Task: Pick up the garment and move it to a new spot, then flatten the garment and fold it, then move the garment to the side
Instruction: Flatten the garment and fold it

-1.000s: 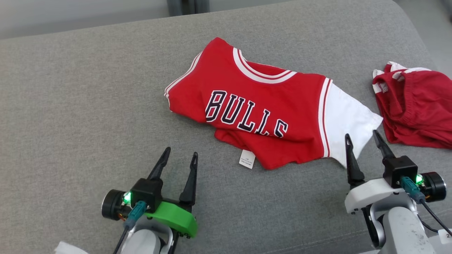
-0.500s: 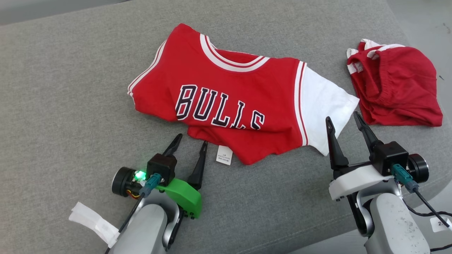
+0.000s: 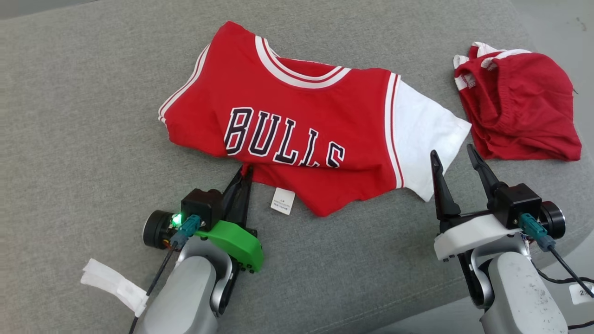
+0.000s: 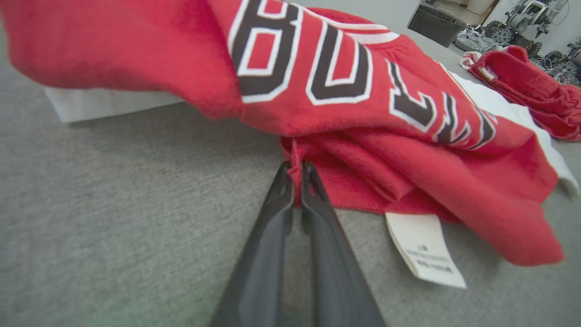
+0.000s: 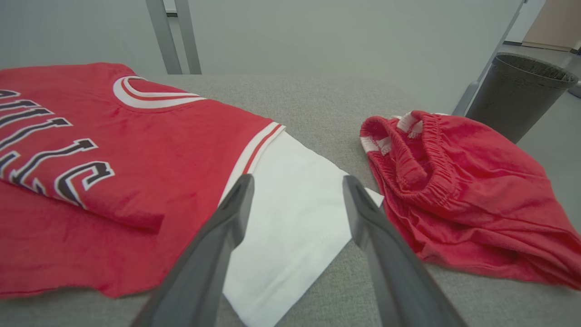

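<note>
You'll find the jersey (image 3: 297, 125) rumpled mid-cushion (image 3: 93, 139), its near hem bunched under the BULLS lettering. Your left pincer (image 3: 245, 172) is at that hem's near left corner, fingers pressed together on a pinch of red cloth just left of the white label (image 3: 282, 201). Your right pincer (image 3: 452, 153) stands spread, holding nothing, at the white sleeve's near edge, with the red shorts (image 3: 519, 106) to its right.

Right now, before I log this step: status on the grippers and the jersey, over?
Left gripper shut on jersey hem. Right gripper open, by white sleeve. Jersey rumpled on grey cushion. Red shorts close beside sleeve.
</note>
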You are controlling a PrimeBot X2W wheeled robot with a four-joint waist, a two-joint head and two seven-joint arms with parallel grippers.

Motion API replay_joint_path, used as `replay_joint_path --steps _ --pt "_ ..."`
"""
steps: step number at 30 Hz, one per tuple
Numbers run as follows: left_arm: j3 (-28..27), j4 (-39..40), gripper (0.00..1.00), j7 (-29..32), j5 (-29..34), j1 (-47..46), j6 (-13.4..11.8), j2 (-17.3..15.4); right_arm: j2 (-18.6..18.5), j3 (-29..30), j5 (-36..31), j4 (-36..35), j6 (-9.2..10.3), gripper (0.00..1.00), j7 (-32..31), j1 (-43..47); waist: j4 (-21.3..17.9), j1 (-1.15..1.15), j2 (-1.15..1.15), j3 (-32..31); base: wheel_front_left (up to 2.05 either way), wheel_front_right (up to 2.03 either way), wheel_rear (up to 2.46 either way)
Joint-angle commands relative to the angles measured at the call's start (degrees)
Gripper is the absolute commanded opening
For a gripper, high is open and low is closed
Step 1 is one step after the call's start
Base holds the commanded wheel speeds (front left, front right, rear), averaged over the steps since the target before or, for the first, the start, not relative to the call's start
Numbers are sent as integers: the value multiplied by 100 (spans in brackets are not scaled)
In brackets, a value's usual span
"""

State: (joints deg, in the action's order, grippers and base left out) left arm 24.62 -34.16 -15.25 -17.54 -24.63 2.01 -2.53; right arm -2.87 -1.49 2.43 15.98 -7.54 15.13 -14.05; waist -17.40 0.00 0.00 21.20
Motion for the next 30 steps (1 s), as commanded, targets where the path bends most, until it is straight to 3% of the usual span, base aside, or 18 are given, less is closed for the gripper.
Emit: replay_joint_path --steps 1,5,12,21,22,23,24,30 --pt "-72 -26 0 20 -72 141 6 -72 -8 46 -34 2 11 100 0 64 295 0 0 -157 0 0 0" --pt "-364 248 0 18 -82 334 -93 -66 -9 104 -60 43 11 100 0 96 733 0 0 -377 0 0 0" --pt "-1367 667 0 14 260 873 -244 -86 -11 8 -16 148 11 100 0 187 1404 0 0 -879 0 0 0" --pt "-2388 661 0 14 352 1612 -658 -51 -13 -66 131 120 11 100 0 470 1706 0 0 -1514 0 0 0" --pt "-2397 637 34 14 375 1715 -653 -46 -12 -87 192 121 11 100 0 525 1702 0 0 -1566 0 0 0" --pt "-2393 599 89 13 334 1803 -650 -45 -14 -104 220 128 11 100 0 550 1691 0 0 -1608 0 0 0" --pt "-2395 595 100 14 302 1883 -676 -49 -15 -132 242 126 11 100 0 569 1667 0 0 -1656 0 0 0" --pt "-2287 766 100 13 621 2199 -711 -50 -13 -217 233 20 11 100 0 791 1567 0 0 -1893 0 0 0"
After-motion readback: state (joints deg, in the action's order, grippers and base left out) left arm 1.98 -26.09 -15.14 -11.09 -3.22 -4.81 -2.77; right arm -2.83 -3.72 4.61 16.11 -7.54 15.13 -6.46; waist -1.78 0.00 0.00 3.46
